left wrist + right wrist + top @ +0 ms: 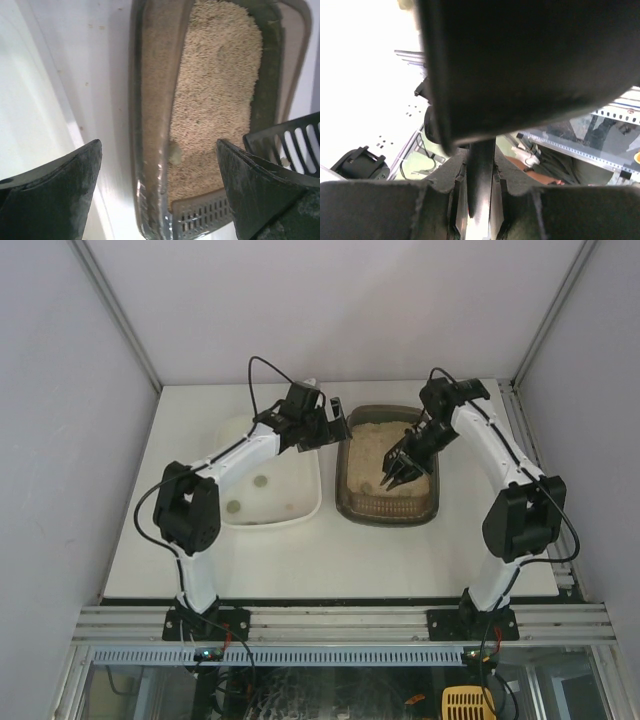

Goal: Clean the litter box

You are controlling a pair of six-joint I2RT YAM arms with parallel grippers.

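The litter box (pixel 344 472), a dark tray of beige litter, sits right of centre and runs up the left wrist view (pixel 137 125). A pale clump (pixel 174 152) lies in the litter by its left wall. My right gripper (pixel 392 480) hangs over the litter, shut on the dark handle (pixel 481 150) of a black slotted scoop (pixel 290 145). The scoop's body (pixel 530 60) blocks most of the right wrist view around that gripper (pixel 481 172). My left gripper (pixel 333 426) is open and empty at the box's far left rim, its jaws straddling that rim (pixel 157 145).
A plain white tray (pixel 300 520) stands left of the litter box with three small clumps (pixel 262 481) in it. A grey slotted piece (pixel 205 217) lies across one end of the box. White walls close in the table at the back and both sides.
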